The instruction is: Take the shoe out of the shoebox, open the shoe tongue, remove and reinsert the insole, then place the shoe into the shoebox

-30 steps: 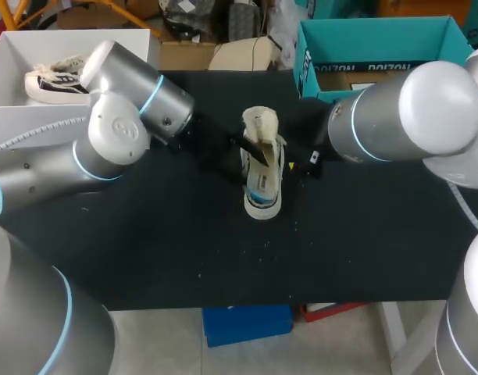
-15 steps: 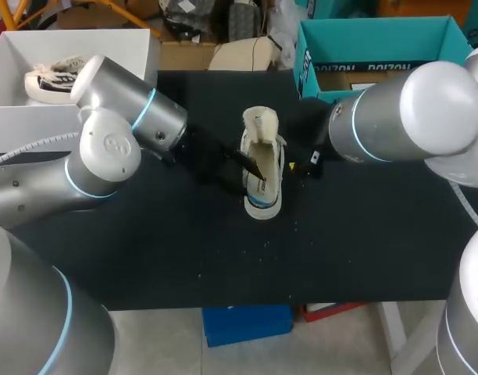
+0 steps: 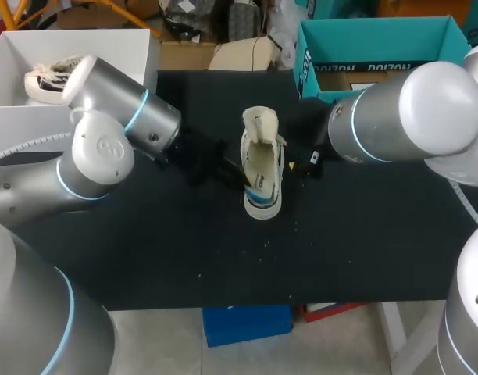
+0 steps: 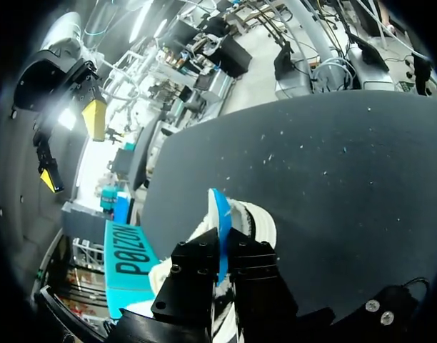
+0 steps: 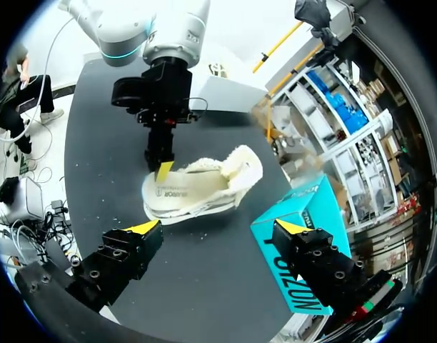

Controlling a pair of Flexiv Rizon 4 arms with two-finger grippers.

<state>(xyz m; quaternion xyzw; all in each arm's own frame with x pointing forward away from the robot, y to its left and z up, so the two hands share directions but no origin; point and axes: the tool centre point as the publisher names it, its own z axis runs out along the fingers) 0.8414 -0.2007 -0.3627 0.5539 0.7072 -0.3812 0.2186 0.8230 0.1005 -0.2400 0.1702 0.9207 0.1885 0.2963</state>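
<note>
Leftward my left arm has drawn, its gripper [image 5: 163, 170] pinching the heel-side edge of the insole in the shoe [image 3: 262, 168] lying mid-table, while the right gripper [image 5: 218, 229] hangs spread wide, so I fear pulling drags the unbraced shoe rather than freeing the insole [image 5: 190, 191].

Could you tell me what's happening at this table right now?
Two robot arms are working on a shoe that sits out of its box in the middle of the black table, its tongue folded open. The left gripper is at the heel end, shut on the thin blue edge of the insole there. The right gripper hangs open beside the shoe, touching nothing. The white shoebox at the far left holds another shoe.
</note>
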